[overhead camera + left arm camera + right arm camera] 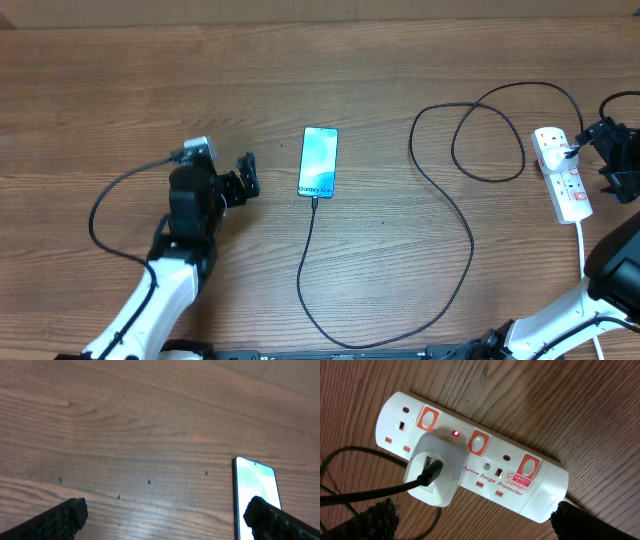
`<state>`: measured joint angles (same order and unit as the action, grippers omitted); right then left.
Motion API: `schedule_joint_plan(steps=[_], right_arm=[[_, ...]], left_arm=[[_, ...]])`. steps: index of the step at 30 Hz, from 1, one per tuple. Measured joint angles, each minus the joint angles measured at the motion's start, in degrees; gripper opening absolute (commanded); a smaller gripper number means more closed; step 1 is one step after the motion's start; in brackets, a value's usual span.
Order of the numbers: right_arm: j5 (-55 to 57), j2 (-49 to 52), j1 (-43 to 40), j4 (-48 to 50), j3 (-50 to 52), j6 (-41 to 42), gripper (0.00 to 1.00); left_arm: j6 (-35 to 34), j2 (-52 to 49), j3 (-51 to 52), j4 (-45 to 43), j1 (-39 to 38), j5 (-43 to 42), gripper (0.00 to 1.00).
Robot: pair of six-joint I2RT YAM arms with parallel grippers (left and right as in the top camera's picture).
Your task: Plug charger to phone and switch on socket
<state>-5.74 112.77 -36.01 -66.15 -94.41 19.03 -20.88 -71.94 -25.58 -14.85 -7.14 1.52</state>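
Observation:
The phone (318, 162) lies screen up and lit at mid-table, and its top corner shows in the left wrist view (255, 487). The charger, a thin black cable (472, 245), meets the phone's lower edge (314, 200), then loops along the front of the table up to a white adapter (437, 470) plugged into the socket (565, 180). On the white socket (545, 485), a small red light (455, 434) glows above the adapter. My left gripper (250, 175) (165, 512) is open just left of the phone. My right gripper (598, 160) (475, 517) is open beside the socket, touching nothing.
The socket's white cord (581, 245) runs toward the front edge at the right. The black cable makes a second loop (490, 140) left of the socket. A black cable (110, 200) arcs from my left arm over the wooden table (150, 90).

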Motion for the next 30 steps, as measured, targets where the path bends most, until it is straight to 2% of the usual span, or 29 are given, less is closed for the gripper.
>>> schedule_joint_plan(steps=[6,15,20,25,30], right_arm=[[0.0,0.0,0.0,0.0,0.0,0.0,1.00],[0.0,0.0,0.0,0.0,0.0,0.0,1.00],[0.0,0.0,0.0,0.0,0.0,0.0,1.00],[0.0,0.0,0.0,0.0,0.0,0.0,1.00],[0.0,0.0,0.0,0.0,0.0,0.0,1.00]], left_arm=[[-0.1,3.9,9.0,-6.1,0.0,-0.1,1.00],[-0.1,10.5,17.7,-8.2,0.9,-0.9,1.00],[-0.1,14.5,23.4,-13.1,0.9,-0.9,1.00],[-0.1,18.5,24.9,-11.1,0.9,-0.9,1.00],[-0.1,24.5,25.1,-4.1,0.9,-0.6,1.00]])
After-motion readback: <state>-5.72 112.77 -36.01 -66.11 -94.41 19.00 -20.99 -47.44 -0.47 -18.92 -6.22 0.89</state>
